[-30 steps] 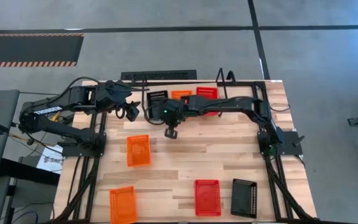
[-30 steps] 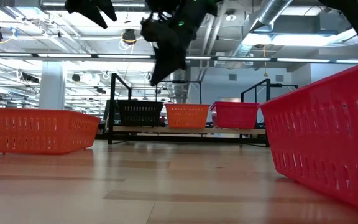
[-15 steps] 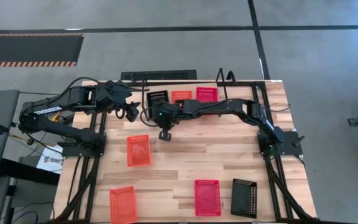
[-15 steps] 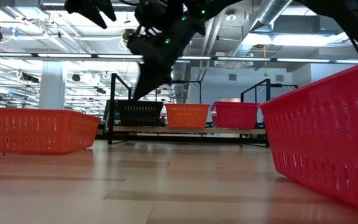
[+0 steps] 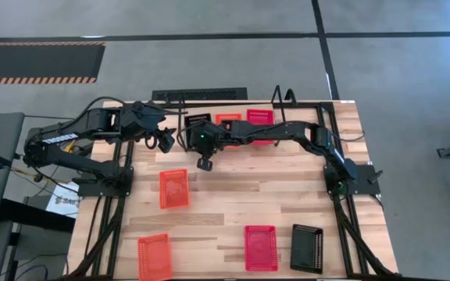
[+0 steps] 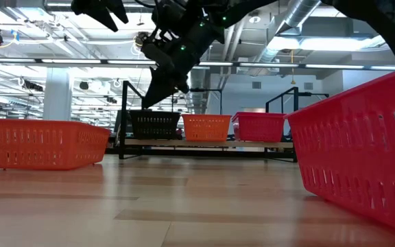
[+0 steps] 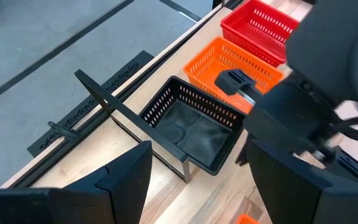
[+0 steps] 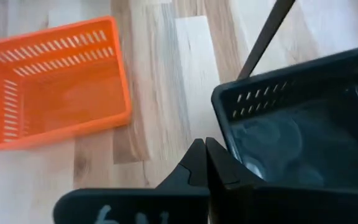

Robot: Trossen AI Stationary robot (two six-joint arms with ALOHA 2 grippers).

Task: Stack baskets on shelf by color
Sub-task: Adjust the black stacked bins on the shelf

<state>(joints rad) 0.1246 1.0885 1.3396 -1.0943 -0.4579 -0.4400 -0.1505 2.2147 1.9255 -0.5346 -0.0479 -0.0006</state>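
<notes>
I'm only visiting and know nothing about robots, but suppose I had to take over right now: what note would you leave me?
Left gripper: open, empty, hovering beside the shelf's left end.
Right gripper: shut, empty, above the table in front of the shelf.
Done: one black basket, one orange basket and one red basket sit side by side on the shelf.
Left: four baskets visible on the table, two orange, one red, one black. Stack each on its matching colour.

place: industrial lab hall | evidence: ceiling ducts [image 6: 300,20], concrete floor [image 5: 209,55], hazard tape [image 5: 37,80]
</notes>
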